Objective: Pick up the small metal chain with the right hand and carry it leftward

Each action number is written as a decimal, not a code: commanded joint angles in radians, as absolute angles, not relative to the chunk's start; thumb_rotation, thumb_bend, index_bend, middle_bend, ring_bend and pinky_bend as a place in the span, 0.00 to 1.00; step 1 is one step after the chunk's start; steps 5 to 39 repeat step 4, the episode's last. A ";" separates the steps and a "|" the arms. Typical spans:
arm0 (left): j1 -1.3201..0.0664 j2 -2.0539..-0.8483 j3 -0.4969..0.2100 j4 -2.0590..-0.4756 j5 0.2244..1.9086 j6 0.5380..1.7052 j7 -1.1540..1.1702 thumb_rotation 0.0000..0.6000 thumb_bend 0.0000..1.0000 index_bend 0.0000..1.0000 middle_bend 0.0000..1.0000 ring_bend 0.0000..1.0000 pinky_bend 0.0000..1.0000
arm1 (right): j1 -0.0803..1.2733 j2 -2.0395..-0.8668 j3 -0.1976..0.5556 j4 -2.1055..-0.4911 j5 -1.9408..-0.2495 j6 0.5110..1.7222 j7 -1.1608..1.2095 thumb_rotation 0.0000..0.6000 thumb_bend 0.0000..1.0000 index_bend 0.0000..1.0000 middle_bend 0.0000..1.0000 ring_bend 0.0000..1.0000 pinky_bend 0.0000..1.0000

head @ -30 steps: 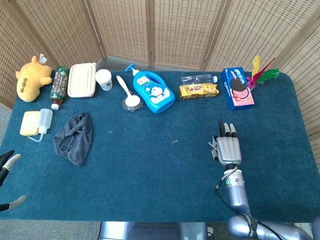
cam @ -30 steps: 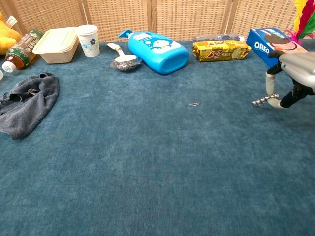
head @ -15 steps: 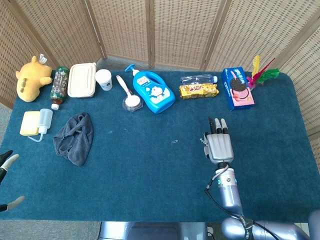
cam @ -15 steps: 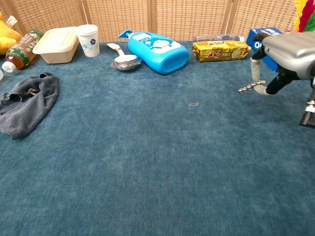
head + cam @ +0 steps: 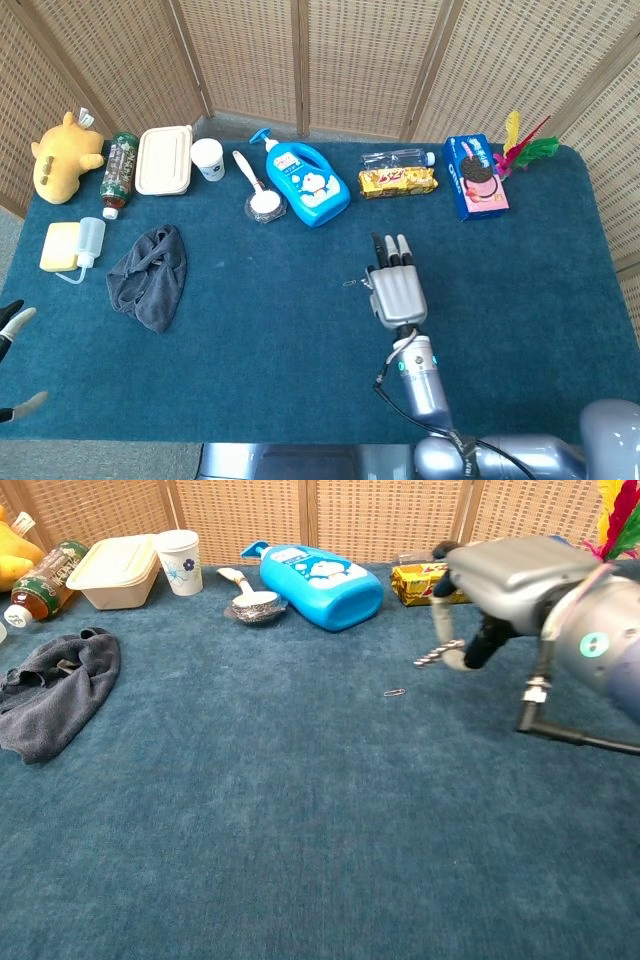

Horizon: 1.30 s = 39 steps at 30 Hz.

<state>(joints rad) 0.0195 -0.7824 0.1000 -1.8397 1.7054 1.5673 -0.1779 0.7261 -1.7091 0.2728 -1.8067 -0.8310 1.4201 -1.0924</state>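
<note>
— Where is the small metal chain (image 5: 438, 655)?
— Pinched in the right hand (image 5: 398, 294), lifted clear of the blue table (image 5: 270, 330), near a paper clip (image 5: 394, 692) lying below it.
— And the left hand (image 5: 10, 330)?
— Only its fingertips show at the head view's edge, apart and holding nothing.

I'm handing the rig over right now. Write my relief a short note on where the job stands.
Right hand pinches the small metal chain off the table, seen in the chest view, above the blue mat mid-table, near a paperclip lying there.
Left hand is at the mat's left edge, holding nothing, fingers apart.
Done: chain picked up.
Left: carry it further left.
</note>
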 commanded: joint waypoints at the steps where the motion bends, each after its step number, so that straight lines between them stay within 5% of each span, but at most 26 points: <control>1: 0.018 -0.782 0.099 -1.838 1.702 1.564 -0.181 1.00 0.20 0.00 0.00 0.00 0.07 | 0.746 -1.738 0.283 -1.789 -0.815 1.420 -1.105 1.00 0.51 0.59 0.00 0.00 0.00; 39: 0.015 -0.781 0.099 -1.836 1.700 1.560 -0.186 1.00 0.20 0.00 0.00 0.00 0.07 | 0.758 -1.755 0.286 -1.772 -0.805 1.421 -1.111 1.00 0.51 0.59 0.00 0.00 0.00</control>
